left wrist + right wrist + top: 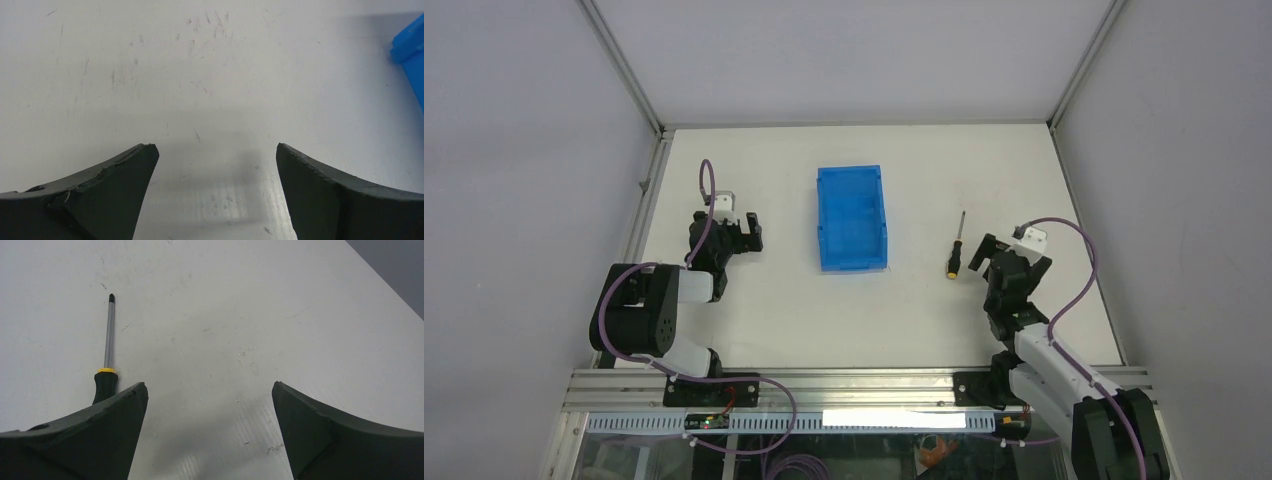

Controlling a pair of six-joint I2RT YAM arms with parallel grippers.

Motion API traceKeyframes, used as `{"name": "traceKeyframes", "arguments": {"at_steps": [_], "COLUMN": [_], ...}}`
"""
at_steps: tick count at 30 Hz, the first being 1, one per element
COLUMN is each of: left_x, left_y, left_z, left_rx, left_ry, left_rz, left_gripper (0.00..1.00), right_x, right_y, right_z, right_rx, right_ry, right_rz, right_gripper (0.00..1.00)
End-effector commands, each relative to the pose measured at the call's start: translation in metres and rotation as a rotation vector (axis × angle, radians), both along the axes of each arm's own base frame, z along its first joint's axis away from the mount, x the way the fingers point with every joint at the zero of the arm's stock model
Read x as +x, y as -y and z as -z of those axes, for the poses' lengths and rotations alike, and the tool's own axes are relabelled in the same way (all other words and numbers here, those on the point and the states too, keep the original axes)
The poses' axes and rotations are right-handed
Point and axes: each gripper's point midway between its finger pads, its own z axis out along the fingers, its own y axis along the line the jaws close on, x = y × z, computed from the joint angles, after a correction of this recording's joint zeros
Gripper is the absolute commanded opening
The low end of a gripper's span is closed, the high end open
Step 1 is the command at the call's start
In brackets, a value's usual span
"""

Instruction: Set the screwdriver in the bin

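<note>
Right hand (210, 390) spread wide and empty beside the screwdriver (109, 340).
We've got two arms low over the table (874, 320); the left hand (217, 150) gapes wide too, holding nothing. One screwdriver lies flat on the table, handle by the right hand's left finger, tip pointing away, apart from the one blue bin (851, 172) at the centre.

Screwdriver (108, 347) handle partly behind fingers (90, 435)
</note>
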Motion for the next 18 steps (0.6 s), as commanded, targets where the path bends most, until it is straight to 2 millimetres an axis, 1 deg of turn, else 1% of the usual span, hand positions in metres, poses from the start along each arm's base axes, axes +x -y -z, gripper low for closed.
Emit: {"name": "traceKeyframes", "arguments": {"at_steps": [1,4,7,8,9,10,12,14,18], "left_x": [0.015,0.015,0.015,0.015,0.015,0.015,0.015,0.015,0.015], "left_y": [-0.001,-0.001,-0.001,-0.001,-0.001,-0.001,-0.001,-0.001,-0.001], "left_z": [-0.03,-0.03,-0.03,-0.03,-0.03,-0.031,-0.03,-0.031,-0.031], "left_rx": [-0.021,-0.021,-0.021,-0.021,-0.021,-0.021,-0.021,-0.021,-0.021], "left_ry": [0.091,0.092,0.091,0.092,0.092,0.092,0.092,0.092,0.092], "left_rz": [-0.005,-0.005,-0.005,-0.006,-0.005,-0.006,-0.005,-0.005,-0.005], "left_gripper": [0.99,0.99,0.99,0.99,0.99,0.99,0.99,0.99,0.99], "right_x": [0.015,0.017,0.021,0.013,0.01,0.015,0.005,0.005,0.016], "right_y": [-0.004,-0.001,-0.006,-0.006,-0.009,-0.018,-0.029,-0.042,-0.058], "right_z": [-0.033,-0.044,-0.065,-0.06,-0.065,-0.076,-0.071,-0.061,-0.048], "right_rx": [0.042,0.033,0.049,0.047,0.061,0.083,0.127,0.168,0.217], "right_ry": [0.115,0.111,0.047,-0.065,-0.145,-0.224,-0.417,-0.538,-0.541], "right_rz": [0.007,0.021,0.018,0.02,0.024,0.007,0.006,-0.012,-0.059], "right_gripper": [0.99,0.99,0.99,0.99,0.99,0.99,0.99,0.99,0.99]}}
